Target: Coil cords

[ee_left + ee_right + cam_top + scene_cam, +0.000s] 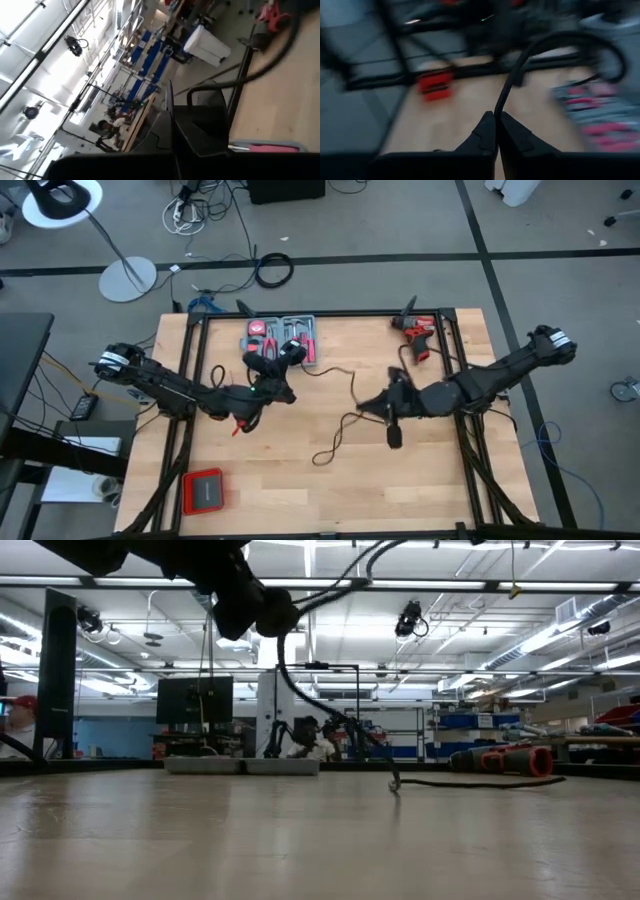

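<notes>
The thin black cable [335, 442] runs across the table's middle between my two grippers. A loop of it lies loose on the wood toward the near edge. A small black block [394, 437] just on the near side of my right gripper [366, 408] is part of that gripper. That gripper is shut on the cable at mid-table. My left gripper [288, 370] is beside the grey tool case [282, 340] and seems shut on one end of the cable. In the low view the cable [470, 782] drops from a raised gripper to the table. My left gripper seems to hold the cable near its far-left end [303, 371]. The gripper itself hides the place of contact, so the kind of hold cannot be told. From there the cable runs toward the table's right. My right gripper pinches the cable [499, 102] between its two shut fingertips [487, 131]. The cable rises from the tips and curves away slack. Its other part trails down onto the table toward the near edge.
The open grey tool case with red-handled tools stands at the far edge, left of centre. A red and black drill [417, 338] lies at the far right. A red box [203, 492] sits near the near-left corner. Bare wood lies between the grippers and the near edge.
</notes>
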